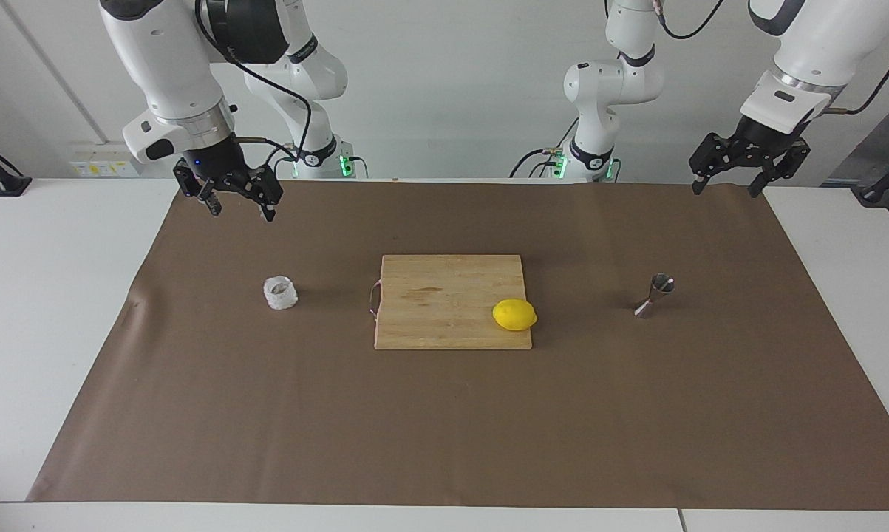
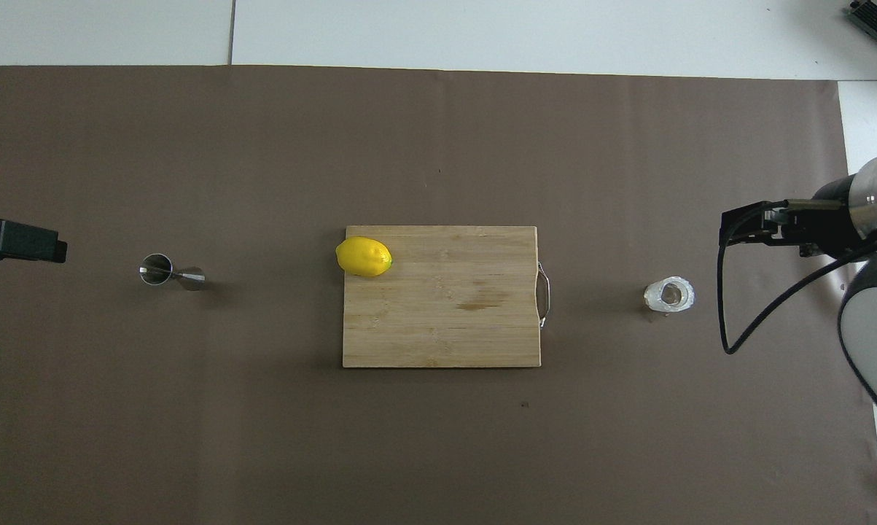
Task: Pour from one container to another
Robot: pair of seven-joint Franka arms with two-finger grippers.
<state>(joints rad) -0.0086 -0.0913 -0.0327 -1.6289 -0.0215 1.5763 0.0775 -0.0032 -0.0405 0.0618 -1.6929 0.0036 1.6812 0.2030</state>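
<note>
Brown mat [image 1: 444, 436] covers the table, bearing a cutting board [image 1: 444, 295] with a lemon [image 1: 514, 315]. Faceted glass cup [image 1: 280, 292] stands toward the right arm's end, steel jigger [image 1: 655, 295] toward the left arm's. Right gripper [image 1: 239, 204] and left gripper [image 1: 731, 181] hang raised — jaws parted, empty — well apart from both.

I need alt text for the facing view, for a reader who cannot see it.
Both open grippers, left and right, hang above the brown mat. On it stand a glass cup, a cutting board with a lemon, and a steel jigger.
</note>
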